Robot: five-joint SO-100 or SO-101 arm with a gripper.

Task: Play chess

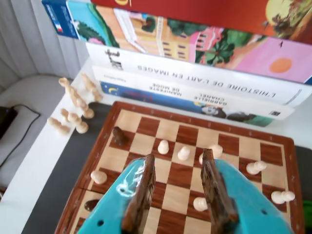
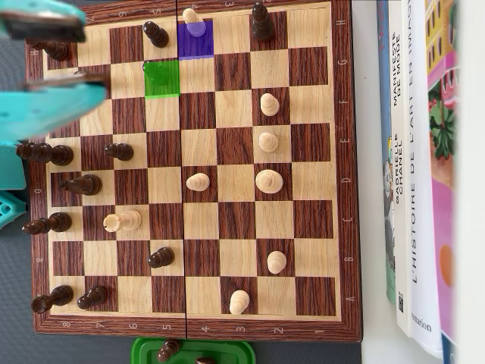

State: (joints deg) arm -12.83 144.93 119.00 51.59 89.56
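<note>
A wooden chessboard (image 2: 341,182) fills the overhead view, with dark pieces mostly along its left side and white pieces (image 2: 269,180) toward the middle and right. One square is tinted green (image 2: 161,78) and one purple (image 2: 195,42); a white piece (image 2: 192,17) stands at the purple square's top edge. My teal gripper (image 2: 87,54) hovers over the board's top left corner. In the wrist view the gripper (image 1: 178,156) is open above the chessboard (image 1: 195,113), brown pads apart, nothing between them. White pawns (image 1: 184,153) stand just beyond the tips.
Stacked books (image 1: 195,78) lie along the board's far edge in the wrist view and along the right edge (image 2: 413,152) overhead. Several captured white pieces (image 1: 75,105) lie off the board. A green tray (image 2: 227,353) holding dark pieces sits below the board.
</note>
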